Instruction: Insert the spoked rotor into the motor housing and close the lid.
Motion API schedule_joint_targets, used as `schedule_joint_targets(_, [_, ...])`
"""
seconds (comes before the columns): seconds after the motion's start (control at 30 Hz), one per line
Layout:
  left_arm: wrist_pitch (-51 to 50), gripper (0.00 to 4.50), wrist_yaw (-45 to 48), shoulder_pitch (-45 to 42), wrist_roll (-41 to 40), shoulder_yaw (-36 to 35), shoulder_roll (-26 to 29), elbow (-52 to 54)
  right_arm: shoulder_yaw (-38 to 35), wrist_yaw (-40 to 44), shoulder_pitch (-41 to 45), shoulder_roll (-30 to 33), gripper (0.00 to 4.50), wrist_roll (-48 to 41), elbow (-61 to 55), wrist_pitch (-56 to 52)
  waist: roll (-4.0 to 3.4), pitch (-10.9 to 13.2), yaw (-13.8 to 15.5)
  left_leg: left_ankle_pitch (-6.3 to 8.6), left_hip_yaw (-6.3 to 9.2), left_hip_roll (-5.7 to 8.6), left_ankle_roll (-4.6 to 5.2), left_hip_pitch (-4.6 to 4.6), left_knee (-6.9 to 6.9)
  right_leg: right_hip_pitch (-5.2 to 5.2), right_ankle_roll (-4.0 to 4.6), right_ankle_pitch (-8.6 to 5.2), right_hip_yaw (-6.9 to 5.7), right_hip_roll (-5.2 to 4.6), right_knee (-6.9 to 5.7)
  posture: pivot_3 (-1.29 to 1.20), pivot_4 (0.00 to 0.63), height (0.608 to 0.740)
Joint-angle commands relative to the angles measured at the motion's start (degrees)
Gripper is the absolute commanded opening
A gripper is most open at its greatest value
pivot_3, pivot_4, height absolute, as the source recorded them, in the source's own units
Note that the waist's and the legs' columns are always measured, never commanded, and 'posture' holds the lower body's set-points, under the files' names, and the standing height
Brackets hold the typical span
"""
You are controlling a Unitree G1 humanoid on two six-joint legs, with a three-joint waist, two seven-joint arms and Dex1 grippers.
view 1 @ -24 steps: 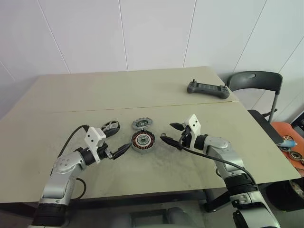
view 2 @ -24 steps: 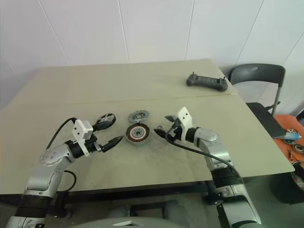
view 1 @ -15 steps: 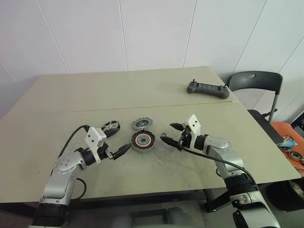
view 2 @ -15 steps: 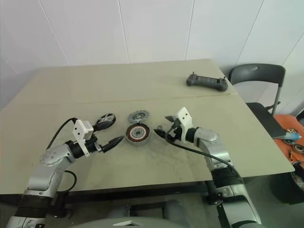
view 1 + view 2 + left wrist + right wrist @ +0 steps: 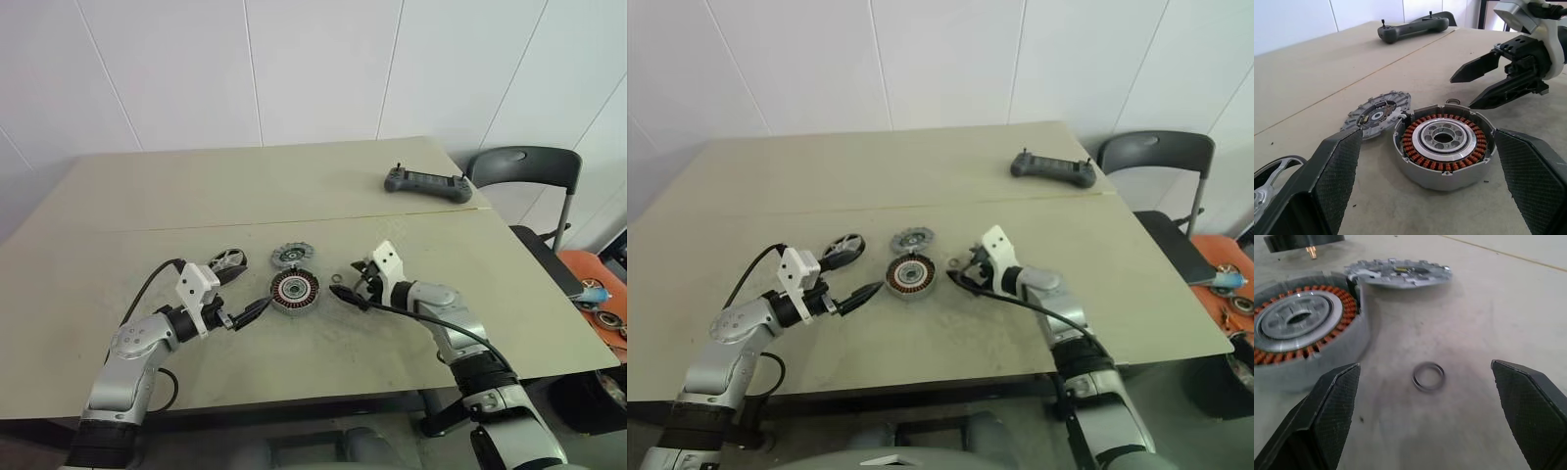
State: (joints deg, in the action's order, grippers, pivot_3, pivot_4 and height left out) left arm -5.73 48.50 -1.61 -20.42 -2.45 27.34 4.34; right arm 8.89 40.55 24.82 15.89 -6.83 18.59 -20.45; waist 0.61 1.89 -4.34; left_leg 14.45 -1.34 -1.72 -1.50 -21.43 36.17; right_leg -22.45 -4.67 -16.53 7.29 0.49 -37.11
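The motor housing [image 5: 1444, 144] sits between open left fingers [image 5: 1337, 181], lid [image 5: 1378, 110] touching it, right gripper [image 5: 1474, 88] beyond

Bare counter [image 5: 323, 343] is lying open beneath both grippers. The motor housing [image 5: 295, 290] is sitting between the left gripper [image 5: 257, 311] and right gripper [image 5: 348, 284]; a small ring [image 5: 1428, 376] is lying just ahead of the right gripper, the lid [image 5: 291, 257] beyond.

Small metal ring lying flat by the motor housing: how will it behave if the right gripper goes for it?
The ring looks thin and lies flat on the table, so open fingers would likely slide over it or push it along. Smooth metal: probably slippery, light, rigid. Tipped on edge, it may roll toward the motor housing.
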Motion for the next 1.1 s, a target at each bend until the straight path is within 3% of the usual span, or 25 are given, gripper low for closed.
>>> schedule_joint_targets(0.03, [0.6,4.5,0.2,-0.4,-0.2,-0.4,0.6,2.1,0.9,-2.0,2.3,-1.4,4.47,1.6,1.0,0.4,0.01,0.0,0.0,0.0,0.0,-0.01,0.0,0.0,0.0,0.01,0.0,0.0,0.0,0.0,0.0,0.0,0.0,0.74])
schedule_joint_targets(0.63, [0.6,4.5,-0.2,-0.1,-0.2,-0.8,0.7,2.7,1.9,-3.9,2.7,-0.3,4.47,4.1,5.1,-2.2,0.16,-0.1,-0.1,0.0,0.01,-0.01,0.0,0.04,0.06,0.08,0.0,0.0,0.0,-0.04,0.0,0.0,0.0,0.74])
schedule_joint_targets(0.73, [0.7,4.5,-0.5,-0.2,0.0,-1.0,0.8,2.4,2.4,-2.8,1.7,0.9,3.9,4.6,5.5,-2.0,0.17,-0.1,0.1,0.0,0.01,-0.01,0.0,0.04,0.06,0.09,-0.01,0.0,0.0,-0.05,0.0,0.0,0.0,0.74])
schedule_joint_targets(1.07, [0.6,4.5,-0.3,-0.3,-0.5,-1.5,1.1,2.4,1.6,-0.6,-0.6,2.1,0.7,3.5,2.7,-3.4,0.21,-0.1,0.4,0.0,-0.01,0.02,0.0,0.05,0.13,0.18,-0.02,-0.02,-0.02,-0.18,0.1,0.0,0.0,0.74])
schedule_joint_targets(1.1, [0.5,4.5,-0.3,-0.3,-0.5,-1.5,1.1,2.4,1.6,-0.7,-0.6,2.2,0.67,3.5,2.7,-3.4,0.21,-0.1,0.4,0.0,-0.01,0.02,0.0,0.05,0.14,0.18,-0.02,-0.02,-0.02,-0.18,0.1,0.0,0.0,0.74])
